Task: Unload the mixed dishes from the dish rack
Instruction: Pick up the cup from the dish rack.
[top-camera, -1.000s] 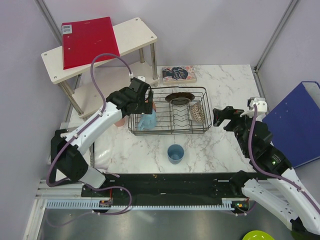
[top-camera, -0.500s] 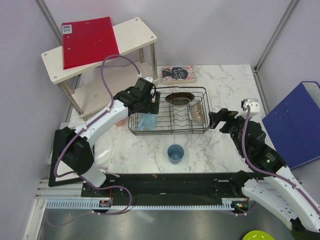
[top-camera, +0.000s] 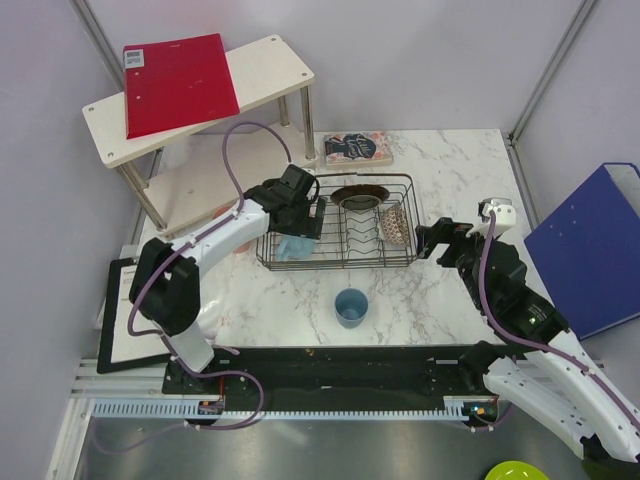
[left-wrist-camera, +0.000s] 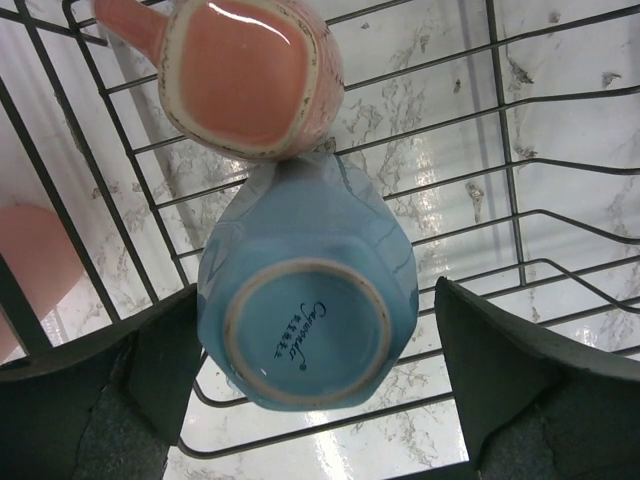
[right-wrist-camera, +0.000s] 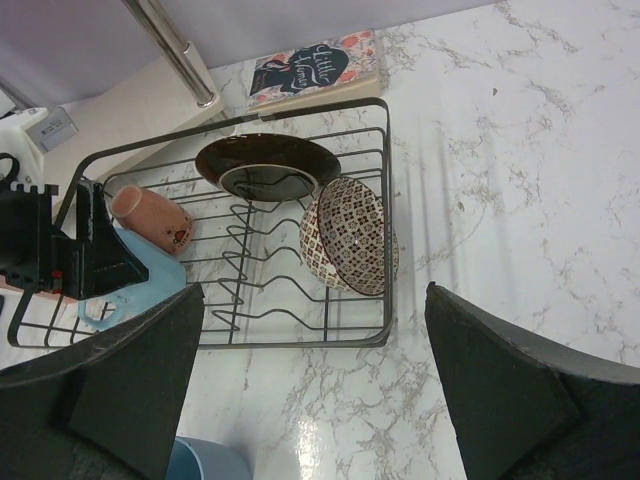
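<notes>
Marble table (top-camera: 455, 170) holds the dish rack (top-camera: 340, 266) mid-frame. Left gripper (left-wrist-camera: 318, 395) hangs wide open over the upside-down light-blue mug (left-wrist-camera: 305, 330), ready to grab. Right gripper (top-camera: 430, 238) is open, empty.

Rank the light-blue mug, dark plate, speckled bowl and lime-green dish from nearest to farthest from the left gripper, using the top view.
From the left gripper:
1. light-blue mug: just beneath it, at the left end of the dish rack.
2. dark plate: back middle of the rack.
3. speckled bowl: right end of the rack.
4. lime-green dish: off the table, bottom right corner.
</notes>
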